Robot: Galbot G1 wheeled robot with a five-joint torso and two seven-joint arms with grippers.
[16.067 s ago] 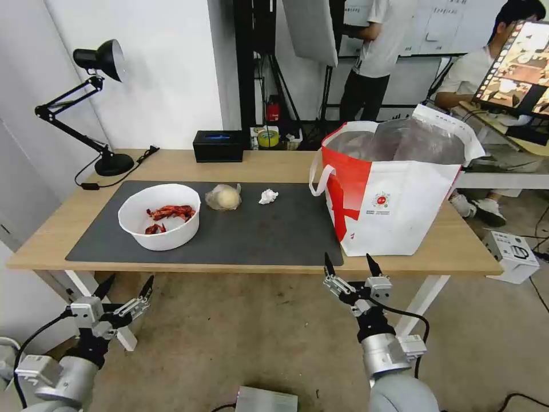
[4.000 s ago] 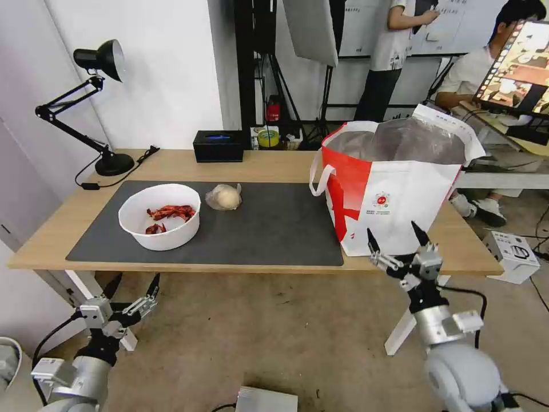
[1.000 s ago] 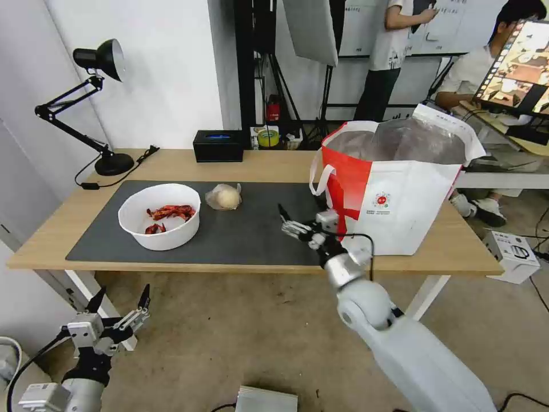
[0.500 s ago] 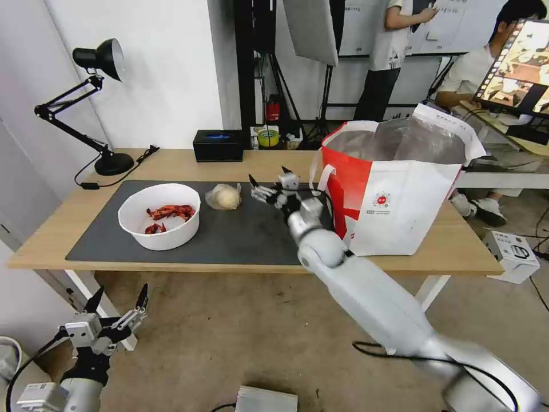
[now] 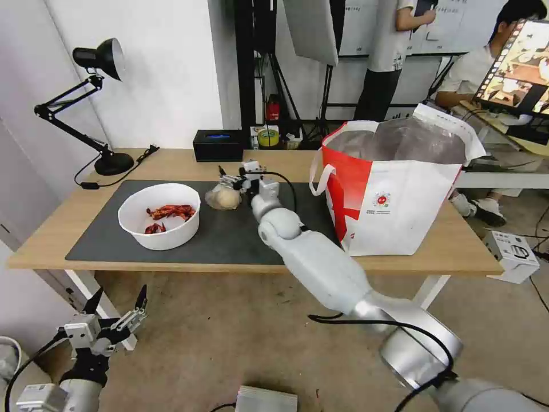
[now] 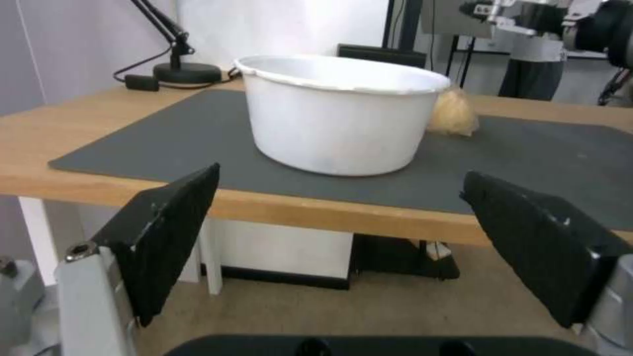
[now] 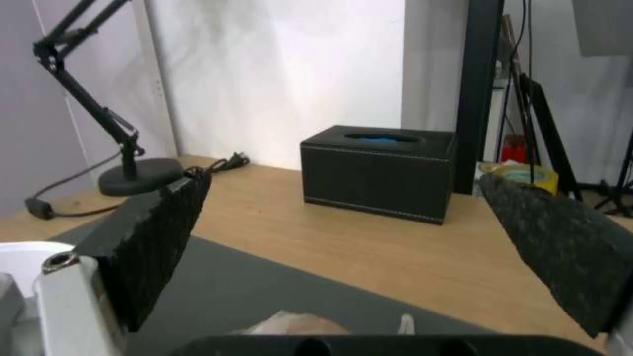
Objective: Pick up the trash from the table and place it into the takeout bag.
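Observation:
A clear bag around a pale lump [image 5: 224,198] lies on the dark mat [image 5: 274,234] of the table [image 5: 171,163]. My right gripper [image 5: 233,171] hovers open just above and behind it, arm stretched over the mat; the right wrist view has the bag's top [image 7: 296,324] under the spread fingers [image 7: 155,237]. A white bowl [image 5: 160,216] holding red shells sits left of the lump, also seen as the bowl [image 6: 343,113] beside the lump [image 6: 452,113]. The takeout bag [image 5: 400,194] stands open on the right. My left gripper [image 5: 120,293] hangs open below the table's front edge.
A black tissue box [image 5: 218,145] sits at the table's back edge, close behind the right gripper; the tissue box [image 7: 379,170] lies straight ahead of it. A black desk lamp [image 5: 106,109] stands at the back left. A small box [image 5: 266,399] lies on the floor.
The right arm has swung left and farther back over the mat, from beside the takeout bag to above the bagged lump. The tissue on the mat in the oldest frame is gone. The left arm holds still.

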